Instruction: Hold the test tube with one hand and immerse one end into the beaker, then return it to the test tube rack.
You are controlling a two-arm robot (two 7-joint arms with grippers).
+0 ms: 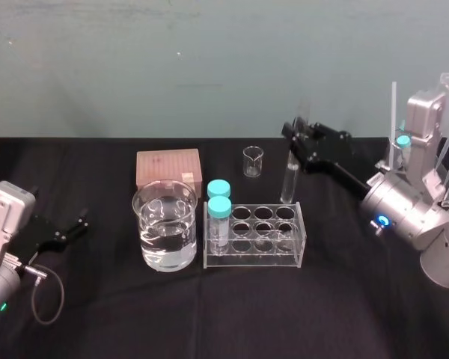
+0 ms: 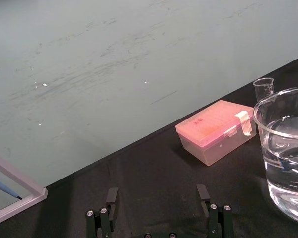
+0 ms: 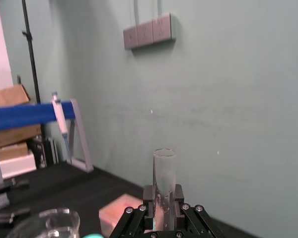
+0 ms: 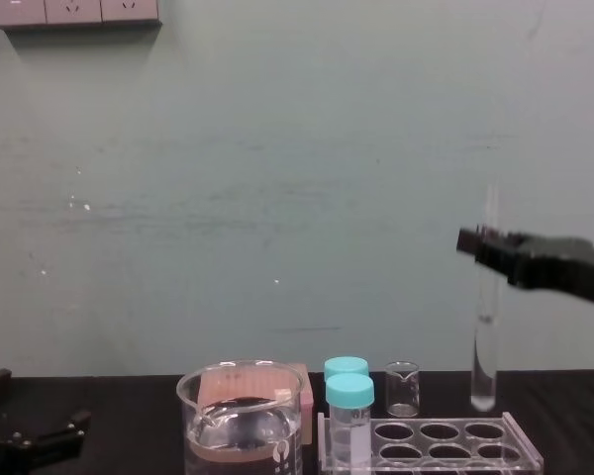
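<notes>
Head view gives me the right claw [image 1: 295, 136] reaching in from the right side of the desk [image 1: 299, 314], its fingers clamped on the upper part of the test tube [image 1: 288, 179]. The tube stands nearly upright with the open mouth above the grip. Its rounded end hangs over the back right corner of the test tube rack [image 1: 254, 259]. From the chest view that end looks just clear of the rack's top plate, not seated in a hole. The rack sits mid-desk with two teal-capped vials [image 1: 219, 213] standing at its left end. The beaker [image 1: 165, 224] is just beside the rack on the left, partly filled with clear liquid. Behind the beaker lies a pink pipette tip box [image 1: 168, 168], and a tiny glass beaker [image 1: 253, 161] stands behind the rack, near the tube. My left claw [image 1: 78, 223] rests low at the desk's left edge, fingers apart and holding nothing, well apart from the beaker.
</notes>
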